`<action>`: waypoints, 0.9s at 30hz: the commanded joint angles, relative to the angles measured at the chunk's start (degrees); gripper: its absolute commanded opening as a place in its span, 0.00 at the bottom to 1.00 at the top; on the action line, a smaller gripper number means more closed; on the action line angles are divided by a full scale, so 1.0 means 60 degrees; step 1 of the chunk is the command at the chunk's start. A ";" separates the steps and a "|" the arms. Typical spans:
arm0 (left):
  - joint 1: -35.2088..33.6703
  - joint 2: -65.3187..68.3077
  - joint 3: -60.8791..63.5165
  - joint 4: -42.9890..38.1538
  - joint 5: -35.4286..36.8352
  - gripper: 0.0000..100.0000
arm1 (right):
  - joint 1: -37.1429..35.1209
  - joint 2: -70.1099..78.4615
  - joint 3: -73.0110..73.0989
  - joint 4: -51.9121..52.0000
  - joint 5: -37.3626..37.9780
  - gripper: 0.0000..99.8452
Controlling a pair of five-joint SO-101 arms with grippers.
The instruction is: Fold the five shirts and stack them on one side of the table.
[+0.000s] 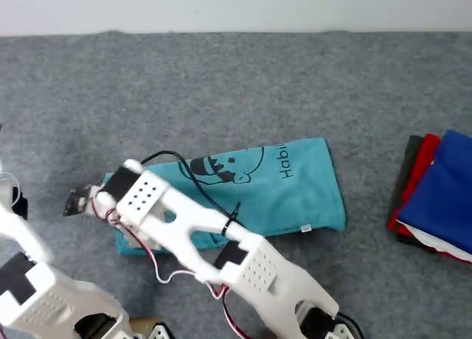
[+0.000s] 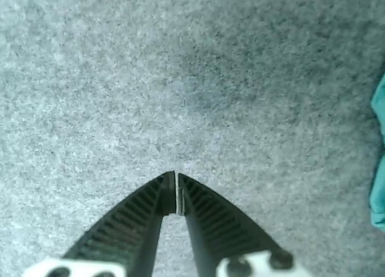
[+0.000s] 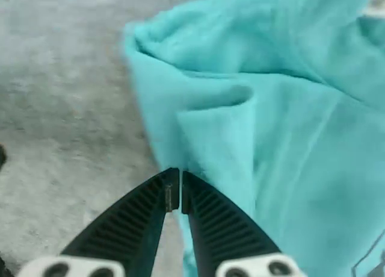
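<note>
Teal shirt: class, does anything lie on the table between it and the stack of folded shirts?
Nothing visible does. Only bare grey table separates the teal shirt from the stack of folded shirts at the side.

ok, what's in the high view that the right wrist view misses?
High view, not the wrist: the stack of folded shirts at the table's right side, plus the left arm and right arm. Right wrist, not high: the right tool shut, tips at the edge of the teal shirt, folds up close. Both: the teal shirt and the grey table cover.
</note>
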 commanded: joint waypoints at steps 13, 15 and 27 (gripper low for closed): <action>0.0088 -0.0059 -0.0344 0.0088 -0.0073 0.02 | 0.2073 0.0007 -0.2256 -0.1267 0.0850 0.01; 0.0073 -0.0059 -0.0344 0.0088 -0.0073 0.02 | 0.1780 0.0007 -0.2535 -0.0344 0.0850 0.01; 0.0073 -0.0044 -0.0344 0.0088 -0.0073 0.02 | 0.1370 -0.1502 0.0850 0.0725 -0.0088 0.01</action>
